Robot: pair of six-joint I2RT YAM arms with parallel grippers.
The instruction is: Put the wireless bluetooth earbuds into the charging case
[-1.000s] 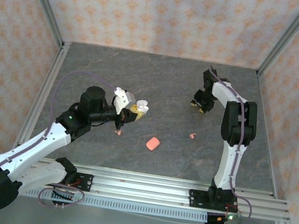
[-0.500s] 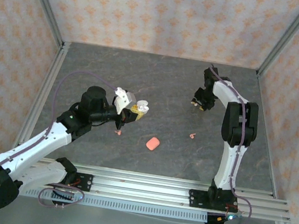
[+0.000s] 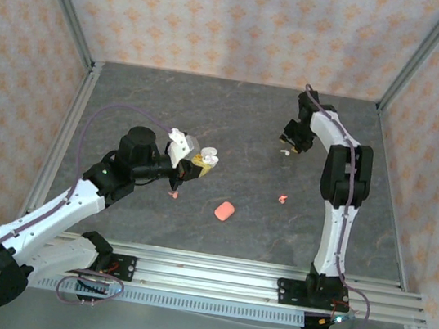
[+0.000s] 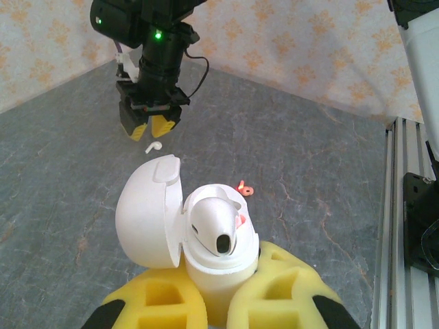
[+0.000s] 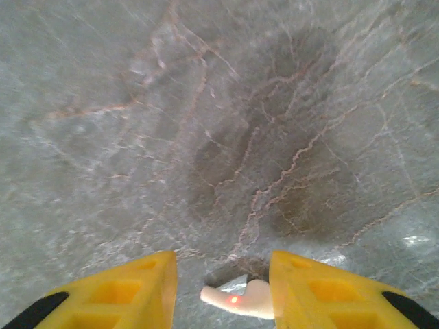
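Grey veined tabletop (image 3: 235, 117), orange-patterned walls on three sides, aluminium rail along the bottom of the top view.

Step in hand, by judgement: pick-up of the second whitish bud for the white case.

Left of centre in the top view: left gripper (image 3: 190, 168), yellow fingers pressed together on the base of the white charging case (image 4: 216, 260). Lid swung open toward the left of the wrist frame. Seated whitish earbud (image 4: 218, 229) already in one well; a trace of pink beside it, too small to name.

Upper right of the top view: right gripper (image 3: 293, 142) pointing down over the loose whitish earbud (image 3: 285, 152). Bottom edge of the right wrist view: jaws part-spread, bud flat on the table between the yellow fingers (image 5: 130, 291), nearer the right-hand one, possibly touching it. Not pinched, nothing lifted.

Elsewhere: coral-pink earbud (image 3: 283, 198) right of centre; small pink piece (image 3: 172, 194) just below the left gripper, likely the other coral bud; coral case (image 3: 225, 210) low centre. All well apart from one another.

Next move, as judged: down a touch, centre on the bud, close gently on its body, then across to the open case and stem lined up with the free well.

Risk: tiny rounded bud, likely to squirt sideways or roll at closure; poor stem angle at the well, no seating.
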